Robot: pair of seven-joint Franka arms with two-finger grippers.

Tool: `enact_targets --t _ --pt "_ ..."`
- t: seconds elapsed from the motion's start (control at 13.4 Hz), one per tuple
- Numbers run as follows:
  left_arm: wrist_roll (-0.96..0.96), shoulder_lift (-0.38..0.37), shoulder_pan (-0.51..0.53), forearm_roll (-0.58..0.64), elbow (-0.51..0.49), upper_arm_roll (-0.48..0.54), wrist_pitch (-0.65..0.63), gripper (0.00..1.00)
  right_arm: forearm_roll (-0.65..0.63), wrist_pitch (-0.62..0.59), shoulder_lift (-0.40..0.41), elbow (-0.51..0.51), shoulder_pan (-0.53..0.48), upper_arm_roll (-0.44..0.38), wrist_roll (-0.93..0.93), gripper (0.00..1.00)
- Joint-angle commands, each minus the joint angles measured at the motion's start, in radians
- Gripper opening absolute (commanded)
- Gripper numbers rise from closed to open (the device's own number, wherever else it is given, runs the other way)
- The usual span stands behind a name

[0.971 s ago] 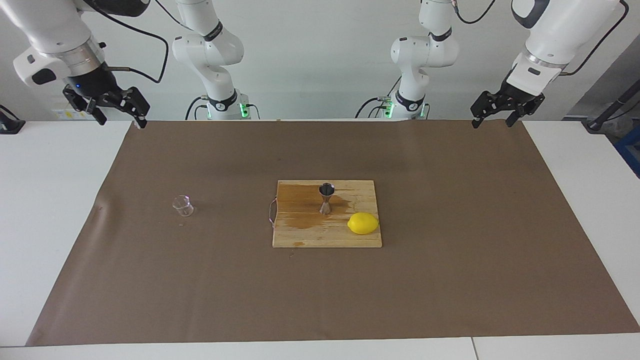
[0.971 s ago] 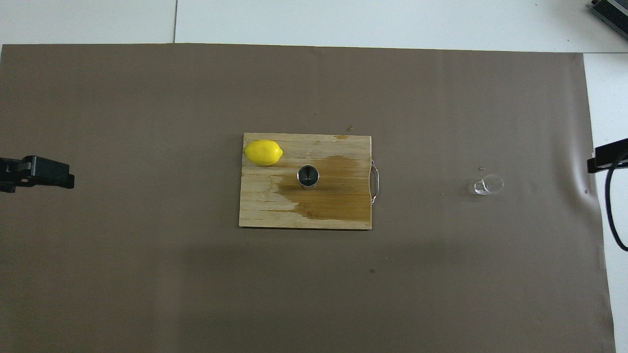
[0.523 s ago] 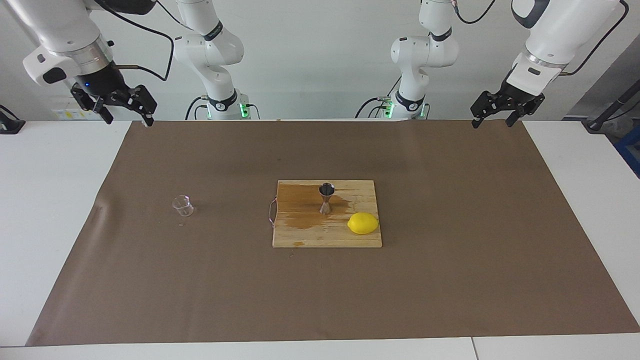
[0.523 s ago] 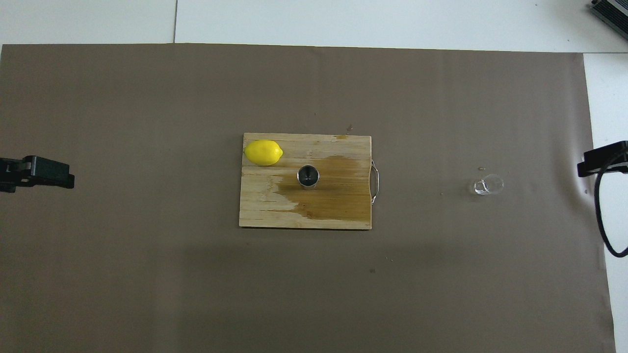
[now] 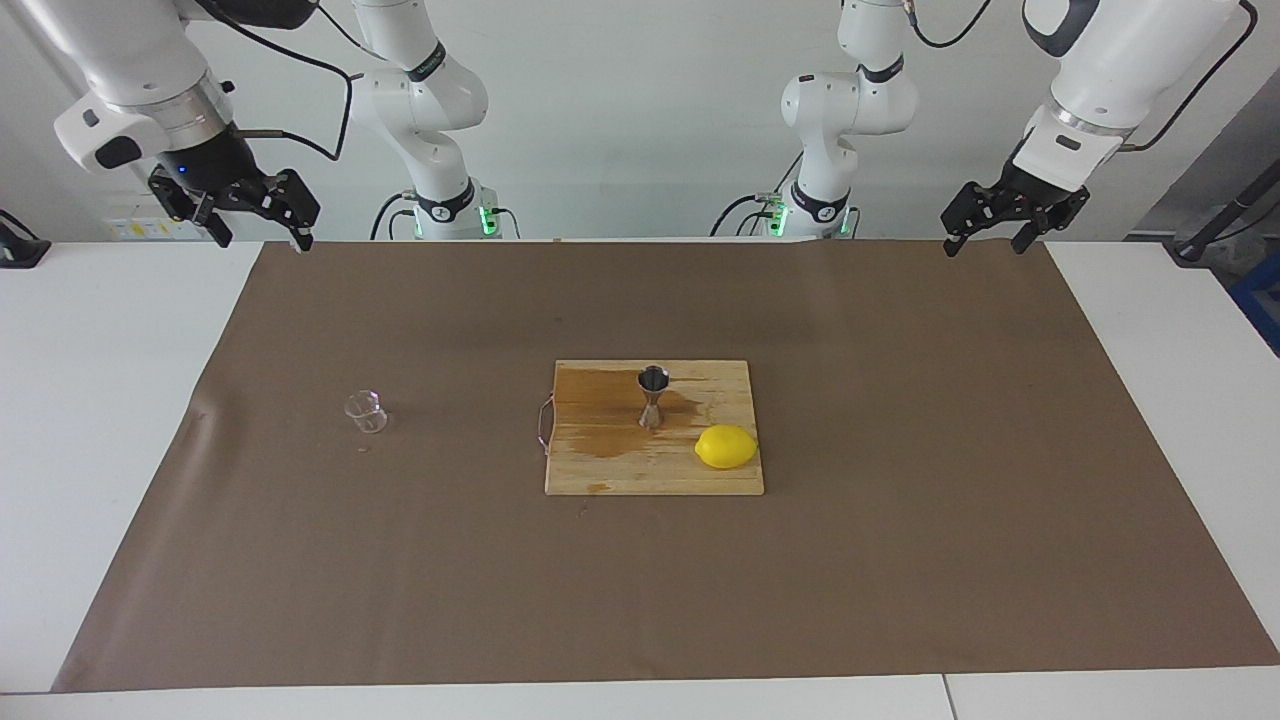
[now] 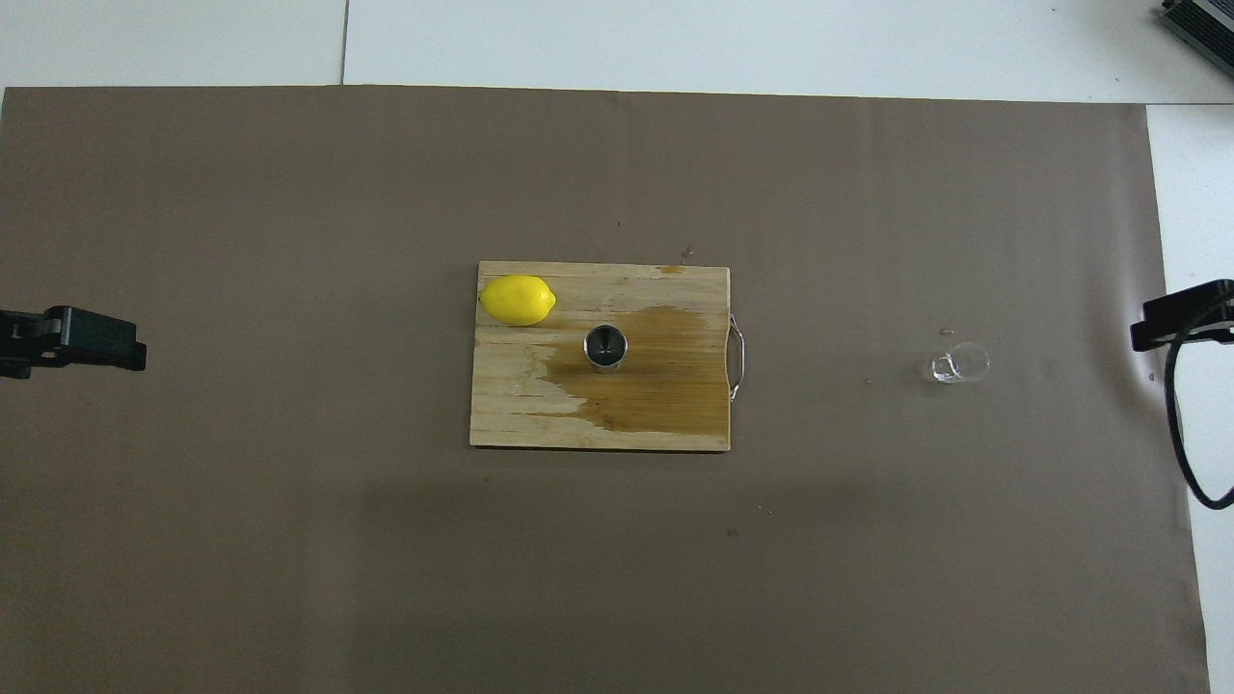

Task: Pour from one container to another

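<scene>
Your left gripper [image 5: 985,236] and right gripper [image 5: 262,228]: jaws spread wide, nothing held, both up over opposite ends of the brown mat [image 5: 900,520]. Glass cup [image 5: 366,411] stands on the mat toward the right arm's end. Jigger [image 5: 653,396] upright on the wet cutting board [image 5: 650,475], lemon [image 5: 726,446] near it, worktop [image 5: 100,400] underneath.

A wooden cutting board [image 5: 655,470] [image 6: 511,405] lies in the middle of a brown paper sheet [image 5: 640,600] [image 6: 289,530] that covers most of the white table [image 5: 90,350] [image 6: 675,39]. A wet dark stain [image 5: 600,435] [image 6: 665,386] spreads on the board. A yellow lemon [image 5: 726,446] [image 6: 518,299] rests on the board's corner toward the left arm's end, at the edge farther from the robots.
</scene>
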Motion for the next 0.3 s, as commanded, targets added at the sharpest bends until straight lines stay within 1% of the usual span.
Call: enact_targets --t 0.0,0.22 --pt "0.004 -0.024 0.001 0.017 -0.024 0.000 -0.001 1.00 -0.003 0.005 -0.009 -0.003 -0.005 0.002 -0.001 1.00" --pt "0.004 -0.024 -0.001 0.017 -0.025 0.000 -0.001 1.00 0.008 0.011 -0.009 -0.005 -0.009 0.002 -0.001 1.00"
